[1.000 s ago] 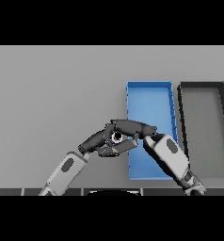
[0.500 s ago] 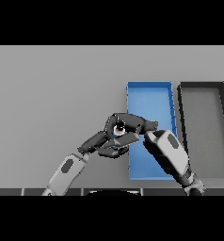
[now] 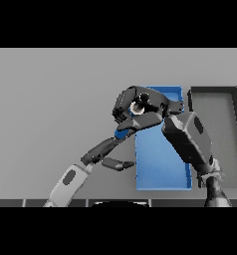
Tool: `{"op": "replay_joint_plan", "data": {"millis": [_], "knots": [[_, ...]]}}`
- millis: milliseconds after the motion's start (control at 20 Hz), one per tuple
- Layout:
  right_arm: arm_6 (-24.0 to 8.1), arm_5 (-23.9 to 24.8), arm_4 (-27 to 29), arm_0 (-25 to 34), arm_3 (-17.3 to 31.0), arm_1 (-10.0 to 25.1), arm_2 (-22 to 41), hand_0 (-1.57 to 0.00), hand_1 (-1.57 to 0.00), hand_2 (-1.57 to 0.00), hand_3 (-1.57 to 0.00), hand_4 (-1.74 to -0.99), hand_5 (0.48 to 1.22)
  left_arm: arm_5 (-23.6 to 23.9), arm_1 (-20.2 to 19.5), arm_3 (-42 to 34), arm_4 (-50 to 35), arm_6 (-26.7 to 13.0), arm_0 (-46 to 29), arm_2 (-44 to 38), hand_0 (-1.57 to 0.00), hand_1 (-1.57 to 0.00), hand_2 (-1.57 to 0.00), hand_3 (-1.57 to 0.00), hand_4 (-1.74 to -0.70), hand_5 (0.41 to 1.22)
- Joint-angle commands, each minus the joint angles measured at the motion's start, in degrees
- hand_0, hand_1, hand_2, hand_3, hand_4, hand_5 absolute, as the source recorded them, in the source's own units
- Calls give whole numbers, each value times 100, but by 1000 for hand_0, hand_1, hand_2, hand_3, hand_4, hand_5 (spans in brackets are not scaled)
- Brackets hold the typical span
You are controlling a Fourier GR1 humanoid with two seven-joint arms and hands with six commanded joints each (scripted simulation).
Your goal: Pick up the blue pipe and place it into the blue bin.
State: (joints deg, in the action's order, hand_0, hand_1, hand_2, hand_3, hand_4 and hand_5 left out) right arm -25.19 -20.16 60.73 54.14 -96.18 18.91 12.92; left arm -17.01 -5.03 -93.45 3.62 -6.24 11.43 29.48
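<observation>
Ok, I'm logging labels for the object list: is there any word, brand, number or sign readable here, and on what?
None: no text shows anywhere.
Blue bin: plain, no label.
Dark bin: plain, no label.
Blue pipe: only a small part shows under the right hand, no marking seen.
Left hand and table: unmarked.

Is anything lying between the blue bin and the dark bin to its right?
No. In the head view, only a narrow strip of bare grey table separates the blue bin from the dark bin; lower down the right forearm covers it.
</observation>
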Motion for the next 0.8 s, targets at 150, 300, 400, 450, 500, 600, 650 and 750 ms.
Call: {"op": "replay_joint_plan", "data": {"millis": [150,300,400,450,500,600,650,750], "knots": [[276,643,-335,660,969,392,-454,-1571,-1571,-1571,-1571,-1497,1221,7,-47,-2,68,3,14,2,0,0,0,0,-904,487],[318,570,-746,823,1844,654,-586,-1571,-1571,-1571,-1571,-1498,1221,-11,-46,-87,26,-143,41,2,0,0,1,1,-890,485],[357,566,-956,685,2314,717,-615,-1571,-1571,-1571,-1571,-1498,1221,-6,-38,-50,36,-154,5,6,1,1,1,1,-887,483],[381,512,-1017,568,2535,753,-642,-1571,-1571,-1571,-1571,-1498,1221,-25,-67,-50,6,-113,37,-39,1,1,1,1,-886,482],[416,517,-1124,425,2752,790,-656,-1571,-1571,-1571,-1571,-1498,1221,-28,-76,-27,34,-40,-3,-17,1,1,1,1,-883,481],[341,588,-1336,173,3096,807,-608,-1571,-1571,-1571,-1571,-1499,1221,-10,-92,-3,70,-124,49,-41,1,1,1,1,-878,482],[297,654,-1361,-26,3097,861,-609,-1571,-1571,-1571,-1571,-1499,1221,-5,-73,-33,52,-111,57,-41,1,1,1,1,-878,482],[206,745,-1531,-371,3272,851,-502,-1571,-1571,-1571,-1571,-1499,1221,3,-82,-63,83,-67,3,-9,1,1,1,1,-873,483]]}}
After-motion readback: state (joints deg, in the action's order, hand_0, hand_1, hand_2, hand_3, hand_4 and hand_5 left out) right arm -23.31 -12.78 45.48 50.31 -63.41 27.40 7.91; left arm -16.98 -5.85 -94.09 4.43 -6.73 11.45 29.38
